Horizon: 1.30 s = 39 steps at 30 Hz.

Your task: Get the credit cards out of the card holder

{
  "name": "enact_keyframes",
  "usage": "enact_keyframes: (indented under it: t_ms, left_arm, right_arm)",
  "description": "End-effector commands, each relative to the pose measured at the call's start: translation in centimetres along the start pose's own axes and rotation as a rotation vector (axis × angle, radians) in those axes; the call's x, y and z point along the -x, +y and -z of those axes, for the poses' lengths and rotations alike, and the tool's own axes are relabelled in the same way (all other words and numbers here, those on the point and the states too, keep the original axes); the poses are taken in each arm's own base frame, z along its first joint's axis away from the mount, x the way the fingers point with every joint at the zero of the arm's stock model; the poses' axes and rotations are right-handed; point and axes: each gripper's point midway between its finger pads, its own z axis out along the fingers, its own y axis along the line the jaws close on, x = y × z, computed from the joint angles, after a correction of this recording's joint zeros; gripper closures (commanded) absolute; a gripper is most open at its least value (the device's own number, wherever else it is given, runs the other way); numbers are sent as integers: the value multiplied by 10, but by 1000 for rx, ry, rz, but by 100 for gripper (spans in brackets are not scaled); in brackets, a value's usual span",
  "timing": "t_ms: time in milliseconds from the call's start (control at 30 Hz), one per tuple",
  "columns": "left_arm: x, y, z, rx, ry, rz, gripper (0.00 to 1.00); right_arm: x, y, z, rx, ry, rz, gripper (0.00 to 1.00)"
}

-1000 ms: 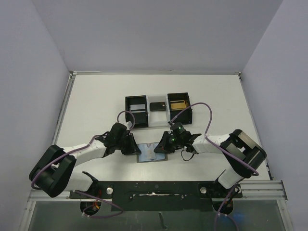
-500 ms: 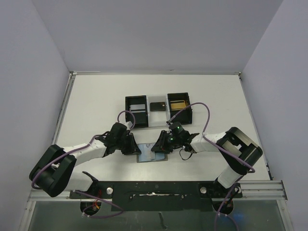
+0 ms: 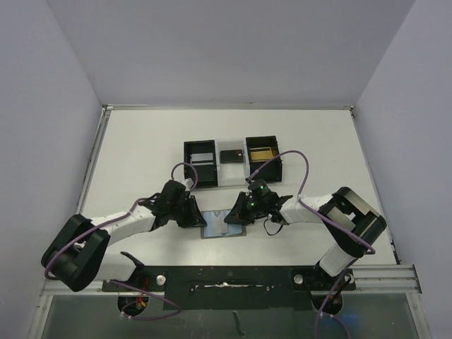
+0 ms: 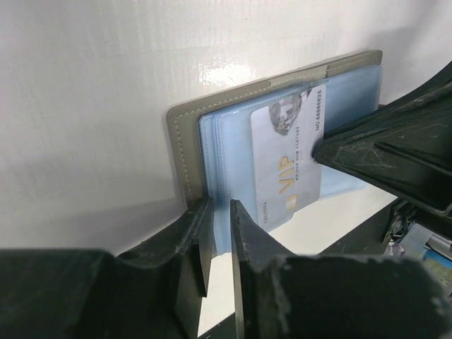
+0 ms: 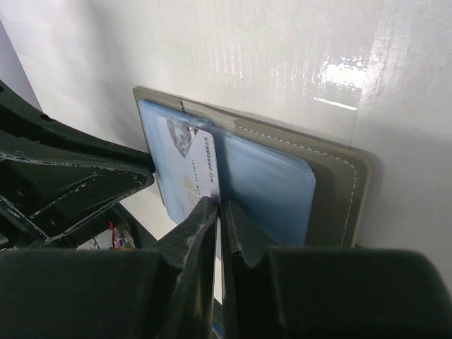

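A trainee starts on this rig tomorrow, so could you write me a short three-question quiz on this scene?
1. True or false: the card holder lies open.
2. What does the right hand pinch? A) the credit card B) the holder's grey cover C) nothing
3. Fill in: the large word printed on that card reads ___.
Key: 1 true; 2 A; 3 VIP.
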Motion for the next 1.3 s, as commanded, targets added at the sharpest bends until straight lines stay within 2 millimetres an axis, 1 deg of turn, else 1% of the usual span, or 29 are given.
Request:
enact_keyframes:
  t_ms: [0, 67, 133, 167, 233, 300, 367, 400, 467, 533, 700, 767, 900, 967, 1033, 1267]
  left_arm:
    - [18, -17, 9, -22, -57, -19, 82]
    - [21, -21, 11, -29, -59, -28, 77]
    - [24, -35, 13, -71, -45, -40, 74]
    - [26, -44, 14, -99, -40, -42, 74]
    - [32, -69, 16, -198, -49, -53, 73]
    - [35, -89, 17, -265, -48, -75, 73]
    - [33, -95, 14, -275, -33, -103, 73]
    - [29, -93, 10, -266, -14, -114, 73]
    - [21, -79, 0, -216, 30, -108, 74]
    - [17, -65, -9, -163, 48, -95, 78]
    - [-3, -35, -25, -104, 99, -69, 85]
    - [-9, -25, -29, -77, 111, -58, 87]
    - [-15, -8, -30, -17, 113, -46, 92]
    - [-15, -1, -28, 16, 105, -43, 92]
    - [-17, 3, -26, 33, 107, -44, 93]
    - [-19, 9, -24, 56, 101, -45, 93]
  right_arm:
    - [10, 4, 9, -10, -55, 21, 95]
    - [10, 4, 10, -6, -57, 16, 95]
    - [11, 7, 10, 14, -58, 7, 94]
    - [11, 9, 10, 27, -56, 2, 94]
    - [11, 11, 9, 40, -54, -6, 93]
    - [11, 11, 8, 41, -51, -3, 93]
    - [11, 9, 8, 33, -51, -3, 92]
    - [11, 8, 8, 27, -50, -4, 92]
    - [11, 6, 8, 22, -50, -6, 92]
    - [11, 4, 9, 17, -49, -9, 92]
    - [11, 5, 9, 21, -55, -10, 91]
    - [12, 8, 10, 33, -54, -7, 89]
    - [13, 15, 11, 69, -55, 1, 83]
    - [14, 17, 11, 80, -57, 1, 77]
    - [14, 18, 10, 86, -58, -1, 74]
    - [13, 22, 6, 159, -58, -14, 72]
